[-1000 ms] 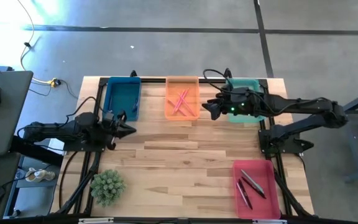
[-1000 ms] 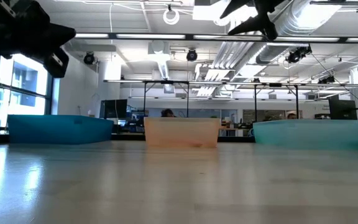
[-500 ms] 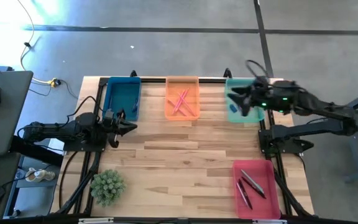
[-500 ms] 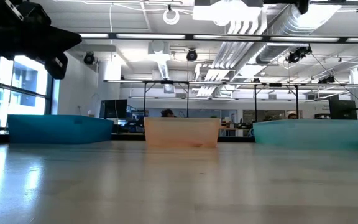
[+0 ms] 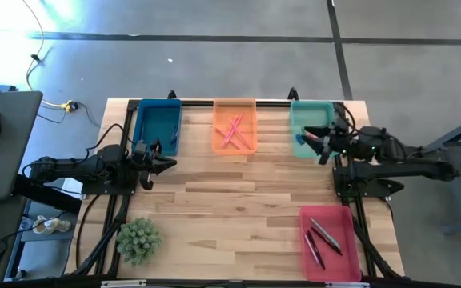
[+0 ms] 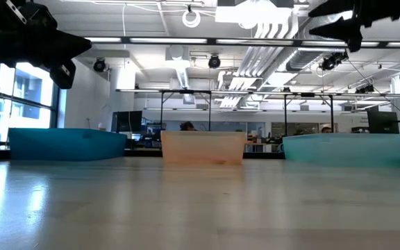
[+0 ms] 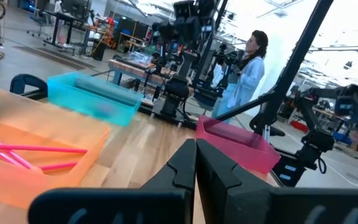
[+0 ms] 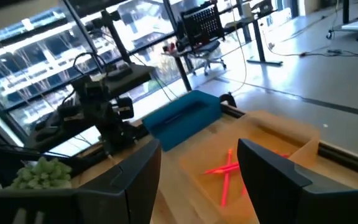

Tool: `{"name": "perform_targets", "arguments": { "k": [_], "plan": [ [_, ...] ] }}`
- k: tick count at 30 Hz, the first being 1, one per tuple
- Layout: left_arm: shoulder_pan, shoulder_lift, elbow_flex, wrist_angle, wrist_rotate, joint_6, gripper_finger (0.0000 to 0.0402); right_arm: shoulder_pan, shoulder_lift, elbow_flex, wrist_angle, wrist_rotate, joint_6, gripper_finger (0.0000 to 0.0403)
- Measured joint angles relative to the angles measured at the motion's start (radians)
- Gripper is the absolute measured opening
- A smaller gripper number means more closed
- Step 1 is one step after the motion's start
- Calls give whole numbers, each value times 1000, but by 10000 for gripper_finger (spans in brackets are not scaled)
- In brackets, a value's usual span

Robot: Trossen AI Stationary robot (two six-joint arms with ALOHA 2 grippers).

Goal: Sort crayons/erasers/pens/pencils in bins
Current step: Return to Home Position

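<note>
High view: orange bin (image 5: 235,102) holds pink sticks (image 5: 232,132); red-pink bin (image 5: 347,268), pens (image 5: 320,240); right gripper (image 5: 314,144) half open, left gripper (image 5: 170,162) closed, empty.

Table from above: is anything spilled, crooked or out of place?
Nothing stands out. Pink sticks lie inside the orange bin, pens inside the pink bin, and all four bins sit square. The left arm and right arm hold nothing.

1. L arm (image 5: 78,170), worktop's (image 5: 230,200) left edge: matte black, tubular links, blocky joints.
2. Thin black cables (image 5: 94,146) loop off it.
3. R arm (image 5: 398,152), right edge: same black build.
4. L fingers (image 7: 179,171), R fingers (image 8: 272,174): dark, flat, angular plates w/ tapered tips.
</note>
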Motion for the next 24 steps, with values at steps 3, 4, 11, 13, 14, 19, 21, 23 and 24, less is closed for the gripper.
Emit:
{"name": "perform_targets", "arguments": {
  "k": [3,4,11,13,14,19,21,23,24],
  "plan": [
    [0,0,0,0,0,0,0,0,-31,-107,105,-20,4,204],
    [0,0,0,0,0,0,1,0,-39,-139,141,-40,3,204],
    [0,0,0,0,0,0,1,0,-76,-307,311,-154,29,204],
    [0,0,0,0,0,0,1,0,-88,-338,320,-155,44,204],
    [0,0,0,0,0,0,0,0,-94,-351,320,-155,49,204],
    [0,0,0,0,0,0,1,0,-132,-404,320,-156,64,204],
    [0,0,0,0,0,0,0,0,-151,-412,317,-156,61,204],
    [0,0,0,0,0,0,1,0,-170,-414,315,-157,45,204],
    [0,0,0,0,0,0,1,0,-179,-415,315,-159,32,204]
  ]
}}
